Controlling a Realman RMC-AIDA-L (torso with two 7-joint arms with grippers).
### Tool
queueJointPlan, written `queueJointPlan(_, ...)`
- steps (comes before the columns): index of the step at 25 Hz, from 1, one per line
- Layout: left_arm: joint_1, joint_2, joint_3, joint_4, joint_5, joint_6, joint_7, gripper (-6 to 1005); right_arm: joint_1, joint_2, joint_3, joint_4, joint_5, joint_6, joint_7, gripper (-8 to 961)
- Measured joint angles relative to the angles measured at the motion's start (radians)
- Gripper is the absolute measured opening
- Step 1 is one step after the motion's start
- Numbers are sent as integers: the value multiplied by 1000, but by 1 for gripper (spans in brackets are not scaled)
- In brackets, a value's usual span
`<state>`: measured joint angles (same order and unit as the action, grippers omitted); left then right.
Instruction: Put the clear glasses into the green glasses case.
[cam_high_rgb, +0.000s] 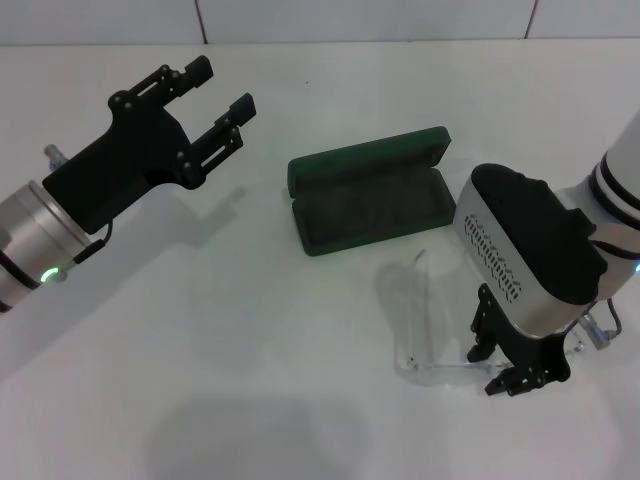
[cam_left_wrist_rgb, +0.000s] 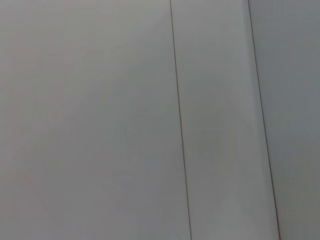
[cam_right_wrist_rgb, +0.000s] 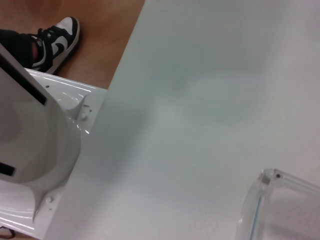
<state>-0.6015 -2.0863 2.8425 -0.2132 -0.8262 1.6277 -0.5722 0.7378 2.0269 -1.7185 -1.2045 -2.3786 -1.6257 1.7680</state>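
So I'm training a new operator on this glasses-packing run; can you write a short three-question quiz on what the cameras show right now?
1. True or false: the green glasses case lies open.
2. Which gripper is down at the clear glasses? A) left gripper B) right gripper
3. Fill in: the glasses lie on the white table, ____ the case.

Key:
1. True; its lined inside shows and nothing is in it.
2. B; the left gripper is raised, off to the case's left, fingers apart.
3. Outside, between the case and the robot.

Lab: bare white table (cam_high_rgb: 300, 400), wood floor (cam_right_wrist_rgb: 110, 30)
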Motion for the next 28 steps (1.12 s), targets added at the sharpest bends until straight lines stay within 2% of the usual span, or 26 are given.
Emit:
queueJointPlan(8,1,0,0,0,-1,0,0,612,-1,-3,6,0,-2,-4,-5,280)
queueJointPlan(13,4,0,0,6,-1,4,-1,612,-29,-6,120,-46,14,-18,-19,186)
queueJointPlan(15,8,0,0,18,-1,8,-2,612,-49,-7,197,-70,40,-45,-41,149)
queueJointPlan(18,10,1,0,37,1,27,-12,612,-93,-7,327,-96,91,-87,-116,130)
queueJointPlan(21,1,4,1,54,42,71,-52,613,-146,-4,412,-90,158,-79,-222,118)
queueJointPlan(25,-43,14,1,56,172,178,-143,612,-237,-1,478,-56,310,-61,-447,119)
queueJointPlan(28,-79,18,2,57,251,253,-188,612,-280,-1,507,-4,406,-40,-596,119)
